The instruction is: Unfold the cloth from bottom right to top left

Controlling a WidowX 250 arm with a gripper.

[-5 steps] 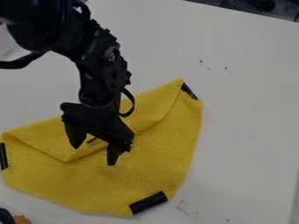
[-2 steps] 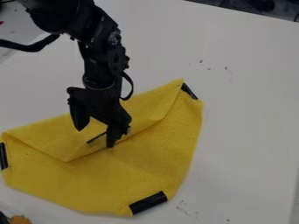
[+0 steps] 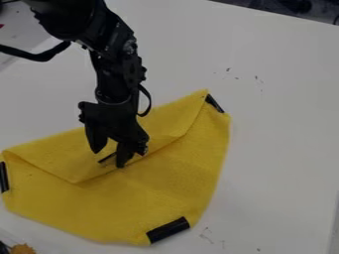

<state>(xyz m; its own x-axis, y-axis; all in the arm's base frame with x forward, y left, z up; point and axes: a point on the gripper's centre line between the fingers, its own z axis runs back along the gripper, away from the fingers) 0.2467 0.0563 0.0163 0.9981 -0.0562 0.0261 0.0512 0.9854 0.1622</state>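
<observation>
Over the middle of the folded yellow cloth (image 3: 179,173), the black gripper (image 3: 109,158) hangs down at the flap (image 3: 59,156), its fingers (image 3: 122,155) parted by a modest gap. A short dark strip (image 3: 107,158) shows between them; whether cloth is pinched there I cannot tell. The cloth lies on the white bench (image 3: 278,124), its fold running along the far left side and the flap laid back towards the near side.

What could go wrong, I'd judge, is depth. Fingers closing too high would slip off the thin edge; too low, they might catch the layer beneath as well, and the whole cloth would be dragged instead of opening. A grip on only a sliver could give way midway and leave the flap rumpled. Pulling flat rather than lifting first might do much the same.

As for edges, the cloth's left side, with a black strip (image 3: 4,177), runs close to the edge of view, and an orange-brown thing (image 3: 23,249) sits just off the near left. Open bench spreads to the right and beyond the fold. The pull wants to go up, then far left, where the arm (image 3: 119,64) itself stands over the way.
</observation>
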